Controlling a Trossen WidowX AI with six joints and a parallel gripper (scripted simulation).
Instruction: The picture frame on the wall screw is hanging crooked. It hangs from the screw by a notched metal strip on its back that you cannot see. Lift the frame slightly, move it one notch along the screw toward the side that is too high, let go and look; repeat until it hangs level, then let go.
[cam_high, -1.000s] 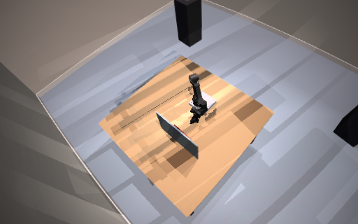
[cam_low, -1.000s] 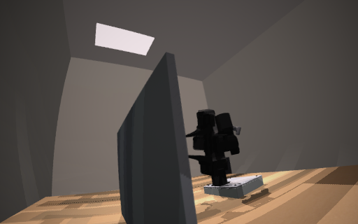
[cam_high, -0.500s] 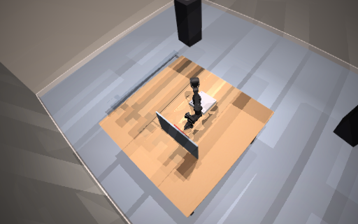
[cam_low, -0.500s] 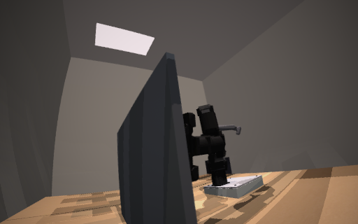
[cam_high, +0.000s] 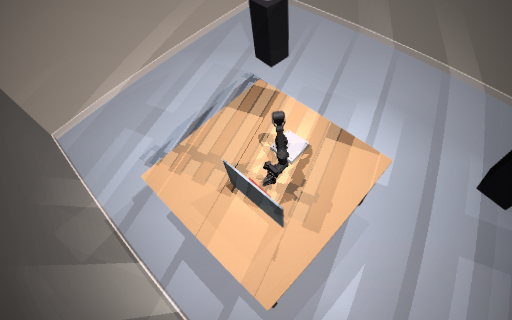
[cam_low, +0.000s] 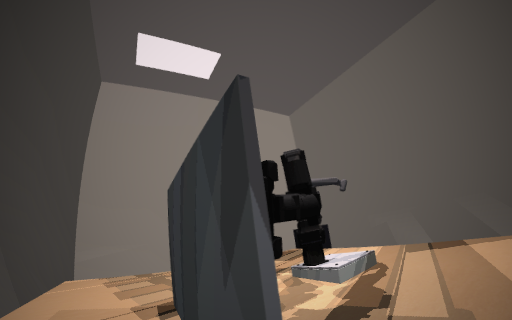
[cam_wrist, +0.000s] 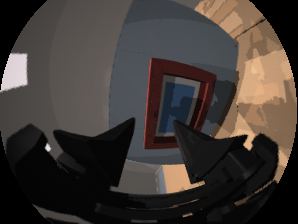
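Frame (cam_wrist: 178, 106) hung on the grey panel (cam_high: 252, 192) that stood upright on the worktop (cam_high: 330, 210), on the face turned toward the arm (cam_high: 281, 142). In the wrist view it showed as a red border around a blue middle, its edges slanted against the panel's edges, though that view is itself rolled, so which side sat high could not be read from it. In the top view only a thin red sliver showed just beside the tool (cam_high: 269, 178); the exterior view showed the panel's back, and the frame was hidden there.

The tool (cam_wrist: 153, 145) was about half open and held nothing; its two dark fingers stood on either side of the frame's lower part in the wrist view, apparently short of touching it.

Judging by its look, the frame was a light, stiff, flat thing with hard, probably smooth borders. It would not bend under a pinch, but it could swing on the screw or slip off the notches if it was pushed sideways before being raised. The best hold seemed to be across the two long red borders, near the middle of their length, so the lift would stay balanced. A gentle squeeze should do. The screw and strip were out of sight.
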